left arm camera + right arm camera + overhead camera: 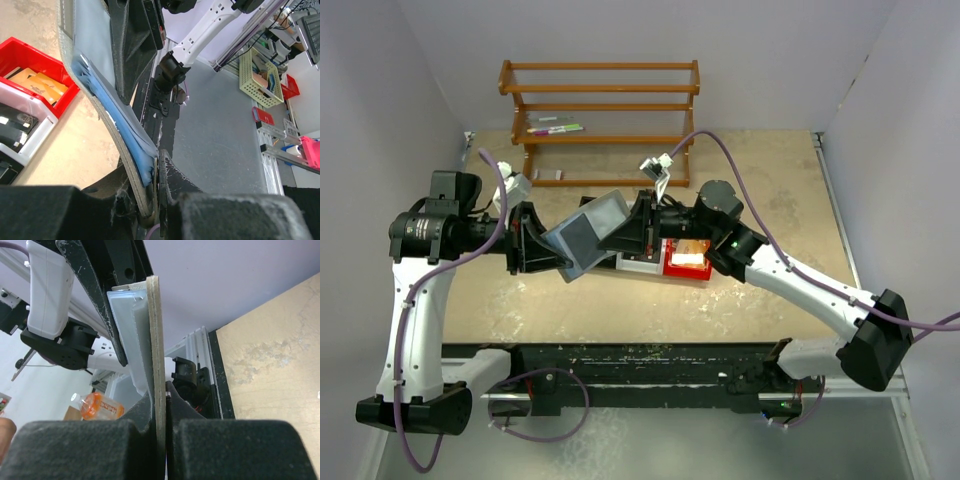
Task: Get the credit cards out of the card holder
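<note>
White arms (415,320), black joints (425,232), purple cables (710,136)

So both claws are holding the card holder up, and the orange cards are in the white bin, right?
Not quite: the orange cards lie in the red bin, not the white one; the left wrist view shows it. The left claw and right claw do both hold the card holder up.

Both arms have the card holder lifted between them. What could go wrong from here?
1. The left gripper and right gripper each pinch only a thin edge of the card holder. Pulling or twisting against each other could slip it free.
2. It hangs near the red bin, so a dropped holder or loose card might land in it.
3. With both grippers shut on the holder, neither is free to pull cards out.
</note>
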You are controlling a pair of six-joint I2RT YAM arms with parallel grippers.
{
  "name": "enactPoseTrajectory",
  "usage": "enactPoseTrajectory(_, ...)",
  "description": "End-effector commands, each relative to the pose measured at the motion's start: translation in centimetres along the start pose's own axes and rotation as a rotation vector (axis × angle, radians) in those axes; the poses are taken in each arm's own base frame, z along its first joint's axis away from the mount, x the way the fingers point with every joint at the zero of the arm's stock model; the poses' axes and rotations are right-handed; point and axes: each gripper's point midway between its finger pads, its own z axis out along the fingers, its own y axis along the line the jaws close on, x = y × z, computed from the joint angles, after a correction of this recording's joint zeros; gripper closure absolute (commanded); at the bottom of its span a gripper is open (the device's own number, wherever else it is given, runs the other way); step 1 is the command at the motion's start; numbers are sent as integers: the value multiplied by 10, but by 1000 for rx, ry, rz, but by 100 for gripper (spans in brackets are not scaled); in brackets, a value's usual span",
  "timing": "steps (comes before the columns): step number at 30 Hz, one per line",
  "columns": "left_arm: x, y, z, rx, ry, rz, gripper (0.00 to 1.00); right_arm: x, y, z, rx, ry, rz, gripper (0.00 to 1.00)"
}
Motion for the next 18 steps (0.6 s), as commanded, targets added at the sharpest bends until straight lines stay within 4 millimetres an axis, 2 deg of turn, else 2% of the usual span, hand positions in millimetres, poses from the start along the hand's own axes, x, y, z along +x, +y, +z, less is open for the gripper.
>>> enactPoseTrajectory(1,-12,-31,0,89,-54,48,84,-24,-8,-7,43,-82,-39,100)
enactPoseTrajectory(7,-14,-35,0,100,-62,56,97,-20,-9,-8,30,-70,-26,100)
enactPoseTrajectory(13,-15,-50,-1,125,-82,109,99,-20,-23,-9,64,-64,6,100)
enactPoseTrajectory(18,-12,-50,-2,111,-76,119,99,-19,-25,-7,57,-52,14,100)
